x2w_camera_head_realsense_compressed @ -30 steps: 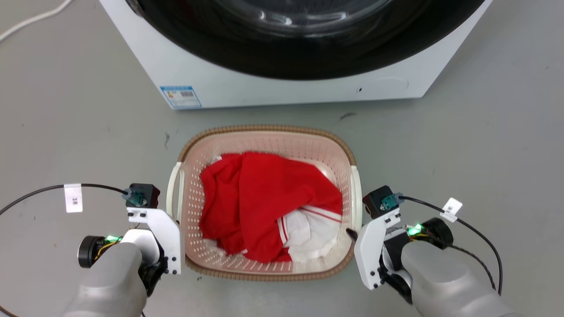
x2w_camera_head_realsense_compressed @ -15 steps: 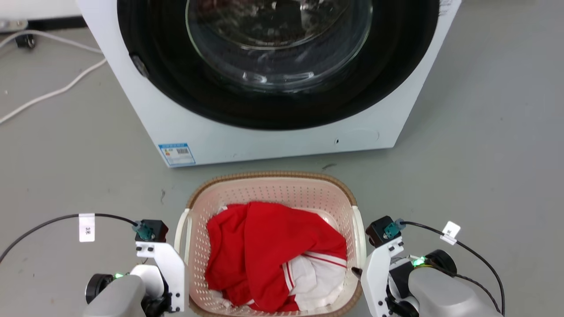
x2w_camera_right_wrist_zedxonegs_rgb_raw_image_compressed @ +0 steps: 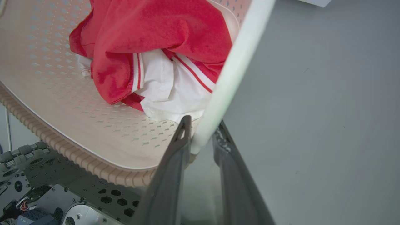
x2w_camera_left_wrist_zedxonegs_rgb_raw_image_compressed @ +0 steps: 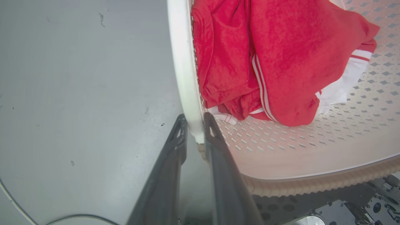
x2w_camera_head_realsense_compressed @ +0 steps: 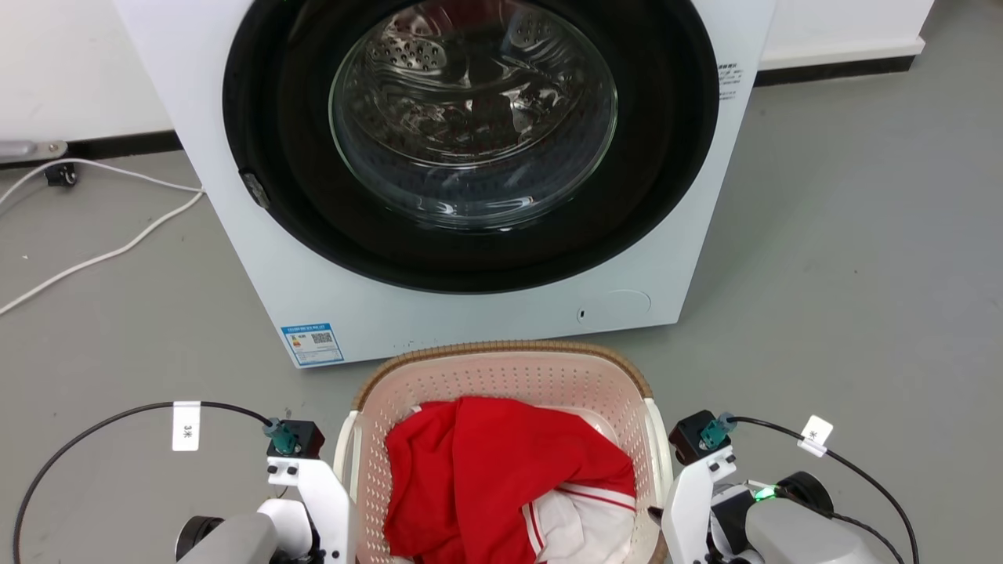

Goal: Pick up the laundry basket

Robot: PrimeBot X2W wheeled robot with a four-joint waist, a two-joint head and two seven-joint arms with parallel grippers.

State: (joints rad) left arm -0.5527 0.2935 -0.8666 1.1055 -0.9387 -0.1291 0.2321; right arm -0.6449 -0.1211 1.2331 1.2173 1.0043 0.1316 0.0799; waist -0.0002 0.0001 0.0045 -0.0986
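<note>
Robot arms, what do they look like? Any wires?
The arms are smooth grey with white brackets. The left gripper and right gripper each have two long dark fingers. A black cable with a white tag leaves each wrist, and a green light glows on the right.

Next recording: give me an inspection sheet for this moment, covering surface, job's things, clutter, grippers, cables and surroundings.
Surface: grey floor, with a few small dark marks.
Job's things: cream perforated plastic laundry basket with a brown woven-look rim, in front of the white front-loading washing machine.
Clutter: red and white garment heaped inside the basket.
Grippers: left gripper shut on the basket's white left handle; right gripper shut on the white right handle.
Cables: white cable lying on the floor at the left; black tagged cable at the left wrist, another at the right.
Surroundings: white wall behind the machine.
</note>
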